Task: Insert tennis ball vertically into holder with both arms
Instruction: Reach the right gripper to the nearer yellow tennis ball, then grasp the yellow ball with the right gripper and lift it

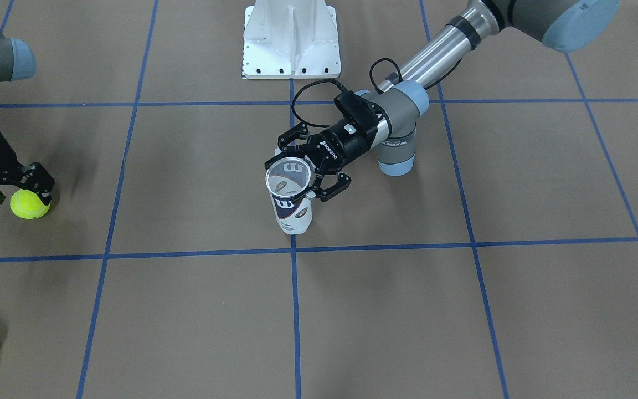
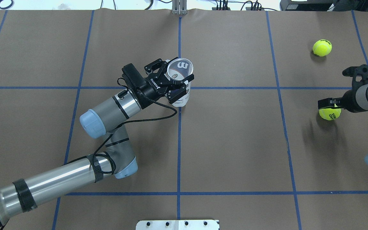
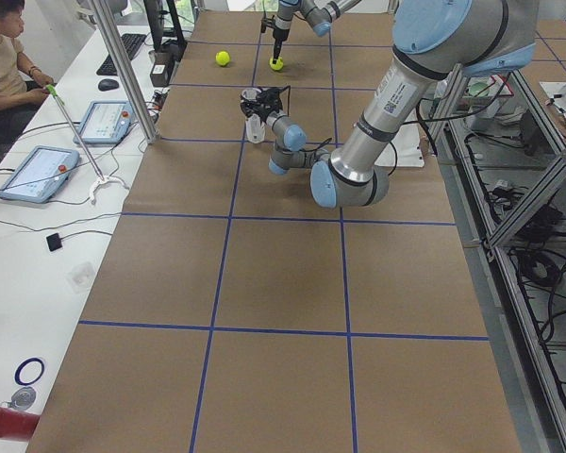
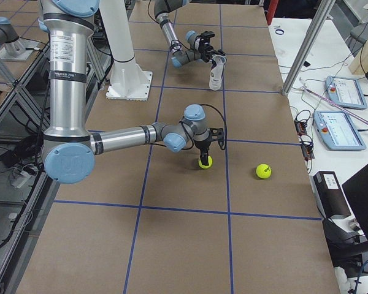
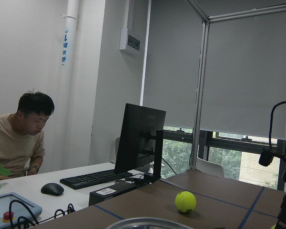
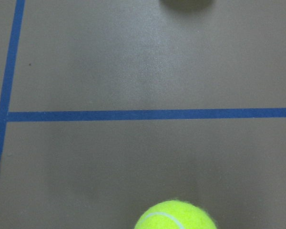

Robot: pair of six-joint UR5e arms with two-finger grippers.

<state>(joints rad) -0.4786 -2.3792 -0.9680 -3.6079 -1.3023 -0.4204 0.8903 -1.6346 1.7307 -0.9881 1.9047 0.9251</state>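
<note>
The holder (image 1: 292, 213), a clear tube with a navy and white label, stands upright with its mouth open near the table's middle; it also shows in the overhead view (image 2: 180, 95). My left gripper (image 1: 299, 177) comes in from the side and is shut around its upper part. My right gripper (image 1: 22, 188) points down and is open around a yellow tennis ball (image 1: 29, 204), resting on the table far to my right. The overhead view shows that ball (image 2: 329, 114), and its top shows in the right wrist view (image 6: 175, 217).
A second tennis ball (image 2: 322, 48) lies loose beyond the right gripper, near the table's far right. The white pedestal base (image 1: 291, 39) stands at the robot's side. An operator (image 3: 0, 47) sits at a desk beyond the far edge.
</note>
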